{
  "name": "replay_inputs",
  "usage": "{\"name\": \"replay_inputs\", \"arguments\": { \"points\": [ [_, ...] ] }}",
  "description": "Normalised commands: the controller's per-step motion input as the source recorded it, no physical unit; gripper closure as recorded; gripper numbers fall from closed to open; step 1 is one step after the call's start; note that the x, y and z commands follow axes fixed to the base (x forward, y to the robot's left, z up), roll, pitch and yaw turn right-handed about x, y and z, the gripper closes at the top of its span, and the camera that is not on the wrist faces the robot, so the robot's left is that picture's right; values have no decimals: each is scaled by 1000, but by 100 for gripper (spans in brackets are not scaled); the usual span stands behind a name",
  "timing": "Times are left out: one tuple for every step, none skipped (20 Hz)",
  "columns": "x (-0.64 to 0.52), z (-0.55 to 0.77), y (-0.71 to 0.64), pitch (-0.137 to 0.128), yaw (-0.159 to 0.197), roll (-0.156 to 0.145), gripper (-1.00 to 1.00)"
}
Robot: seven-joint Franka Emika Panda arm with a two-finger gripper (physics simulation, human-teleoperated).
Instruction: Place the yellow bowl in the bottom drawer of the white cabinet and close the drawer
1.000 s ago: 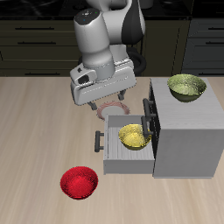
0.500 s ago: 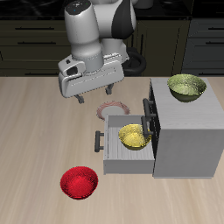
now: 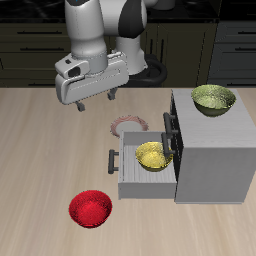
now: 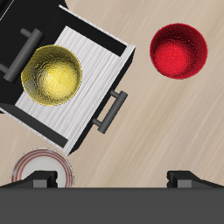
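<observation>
A simulated kitchen: dark cabinetry [image 3: 235, 45] behind a wooden table [image 3: 40, 160], bowls, a plate [image 3: 128, 126].

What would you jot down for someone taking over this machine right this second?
Gripper: open, holding nothing, raised above the table away from the white cabinet.
Yellow bowl: already sitting inside the bottom drawer, which is pulled out.
Done: bowl placed in the drawer.
Left: push the drawer shut, likely by its dark handle.
Also around: a red bowl on the table near the front edge, an olive-yellow bowl on the cabinet top, and a plate on the table beside the cabinet. None needs moving.
</observation>
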Motion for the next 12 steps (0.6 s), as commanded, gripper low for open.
{"name": "replay_inputs", "arguments": {
  "points": [
    [-48, 147, -73, 31, 274, -13, -100],
    [-77, 153, -169, 27, 246, -66, -100],
    [-48, 275, -200, 27, 563, -72, -100],
    [-28, 56, -46, 52, 196, 3, -100],
    [-45, 6, 22, 0, 0, 0, -100],
    [-30, 219, -14, 46, 579, -49, -100],
    [-55, 1, 12, 0, 0, 0, -100],
    [-70, 145, 234, 36, 529, 65, -100],
    [-2, 127, -39, 0, 223, -39, -100],
    [62, -29, 51, 14, 258, -7, -100],
    [8, 32, 27, 42, 240, -28, -100],
    [-53, 45, 80, -18, 133, -22, -100]
  ]
}}
